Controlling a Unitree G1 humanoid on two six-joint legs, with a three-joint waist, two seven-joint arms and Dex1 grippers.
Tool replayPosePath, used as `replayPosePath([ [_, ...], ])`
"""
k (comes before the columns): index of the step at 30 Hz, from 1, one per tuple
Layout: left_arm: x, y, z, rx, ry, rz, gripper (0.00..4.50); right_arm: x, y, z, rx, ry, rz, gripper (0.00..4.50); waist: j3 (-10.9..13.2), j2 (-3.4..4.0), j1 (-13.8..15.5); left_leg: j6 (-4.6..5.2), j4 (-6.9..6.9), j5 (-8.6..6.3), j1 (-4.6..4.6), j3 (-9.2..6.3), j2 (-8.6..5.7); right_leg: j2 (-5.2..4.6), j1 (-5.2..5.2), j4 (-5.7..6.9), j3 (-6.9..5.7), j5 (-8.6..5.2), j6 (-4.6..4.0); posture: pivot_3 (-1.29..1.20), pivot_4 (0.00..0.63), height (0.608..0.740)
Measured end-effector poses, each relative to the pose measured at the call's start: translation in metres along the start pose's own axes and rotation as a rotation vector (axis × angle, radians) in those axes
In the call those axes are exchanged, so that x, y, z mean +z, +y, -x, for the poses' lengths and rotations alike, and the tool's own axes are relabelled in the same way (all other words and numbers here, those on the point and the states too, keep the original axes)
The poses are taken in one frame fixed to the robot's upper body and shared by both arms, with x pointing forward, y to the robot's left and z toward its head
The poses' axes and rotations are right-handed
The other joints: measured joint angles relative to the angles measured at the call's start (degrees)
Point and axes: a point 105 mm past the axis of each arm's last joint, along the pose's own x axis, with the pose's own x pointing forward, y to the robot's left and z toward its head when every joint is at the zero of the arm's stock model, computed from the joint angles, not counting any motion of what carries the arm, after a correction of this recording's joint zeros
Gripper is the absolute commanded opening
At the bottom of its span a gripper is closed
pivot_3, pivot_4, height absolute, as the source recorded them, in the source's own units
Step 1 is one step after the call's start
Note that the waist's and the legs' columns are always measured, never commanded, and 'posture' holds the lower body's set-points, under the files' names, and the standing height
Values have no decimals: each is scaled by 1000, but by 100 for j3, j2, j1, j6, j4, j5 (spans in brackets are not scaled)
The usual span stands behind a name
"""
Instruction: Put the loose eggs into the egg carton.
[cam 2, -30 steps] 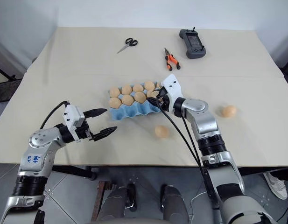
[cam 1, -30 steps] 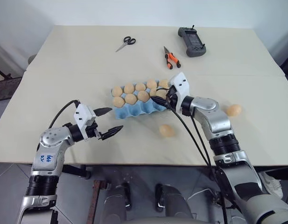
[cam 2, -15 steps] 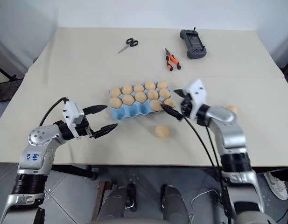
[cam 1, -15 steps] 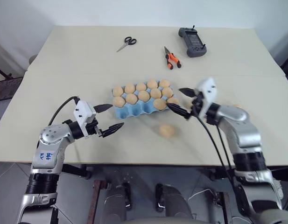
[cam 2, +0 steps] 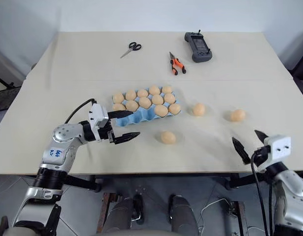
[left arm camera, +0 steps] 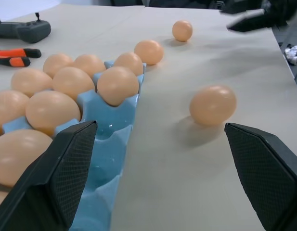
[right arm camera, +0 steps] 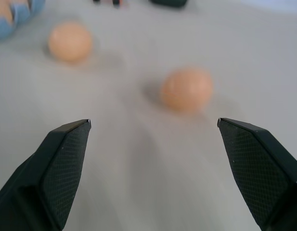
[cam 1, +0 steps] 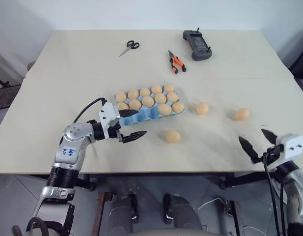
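- Since the earlier frame, the right end effector [cam 1: 263, 142] has left the egg carton [cam 1: 150, 112] and swung out to the counter's [cam 1: 68, 73] near right corner, while the left end effector [cam 1: 130, 125] has edged in toward the carton's near left corner.
- Right end effector: fingers spread wide, nothing between them; in its wrist view it faces a loose egg with bare counter in between.
- Left end effector: fingers spread, empty, one finger over the carton's near left corner and the other out over the counter.
- Carton position: near the middle of the counter, somewhat toward the left. Its two far rows are filled with eggs; two more sit at the right end of the near row, and the rest of that row is open blue cups.
- Outstanding: three loose eggs on the counter. One egg [cam 1: 173, 136] lies near the front edge, just in front of the carton's right end. A second egg [cam 1: 202, 108] lies just beside the carton's right end. A third egg [cam 1: 241, 114] lies further toward the right edge.
- Assessment: most of the work appears done; three eggs remain to be seated, and the open cups look sufficient.
- Not part of the task: scissors [cam 1: 127, 47], pliers [cam 1: 175, 61] and a handheld controller [cam 1: 195, 44] along the far edge.
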Motion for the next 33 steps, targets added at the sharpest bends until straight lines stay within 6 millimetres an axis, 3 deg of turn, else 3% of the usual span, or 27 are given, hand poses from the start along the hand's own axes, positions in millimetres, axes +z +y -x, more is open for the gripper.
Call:
replayPosePath([
  [4, 0, -1, -2, -15, -8, 0, 4500, 6, -6, -12, -28, -32, -10, 4430, 0, 1, -76, 2, -12, -2, -1, -7, 6, 19, 37, -102, 3, 21, -51, 0, 150, 740],
  [8, 1, 0, -2, -12, -11, -5, 4500, 18, -17, -44, -19, -54, -16, 4430, 2, 6, -115, 4, -30, -2, -19, 25, 38, 73, 46, -201, 38, 93, -39, 0, 150, 740],
  [10, 2, 0, -1, -10, -12, -7, 4500, 25, -22, -57, -12, -53, -10, 4430, 2, 6, -112, 4, -30, -2, -7, 42, 40, 72, 39, -198, 58, 91, -41, 0, 150, 740],
  [14, 1, 1, 3, 13, -10, -8, 4500, 21, -26, -92, -12, 49, -29, 4430, 2, 5, -110, 10, -29, -5, -3, 46, 41, 67, 11, -148, 70, 107, -7, 0, 150, 740],
  [20, 1, -2, 9, 42, -12, -15, 4500, 15, -28, -122, -24, 127, -40, 4430, 2, 6, -95, -5, -18, 2, -20, 50, 50, 80, -41, -76, 75, 91, 0, 0, 150, 740],
  [23, 0, -2, 12, 56, -8, -8, 4500, 13, -29, -125, -31, 129, -37, 3829, 2, 6, -97, -5, -1, 2, -19, 50, 52, 79, -39, -60, 75, 91, 0, 0, 150, 740],
  [28, 1, -4, 13, 72, -11, -15, 4500, 9, -29, -125, -30, 128, -31, 2135, 2, 6, -115, 1, 31, -2, -18, 51, 55, 76, -29, -53, 82, 98, 12, 0, 150, 740],
  [30, 0, -1, 19, 102, -8, -10, 4500, 14, -21, -127, 11, 94, -32, 2135, 2, 6, -116, 1, 34, -3, -19, 52, 57, 77, -29, -53, 86, 99, 11, 0, 150, 740],
  [33, -1, 7, 32, 171, -1, -10, 4500, 42, 12, -132, 164, -41, -42, 2135, 2, 6, -163, 1, 34, -3, -14, 56, 63, 85, -37, -32, 102, 99, 9, 0, 150, 740],
])
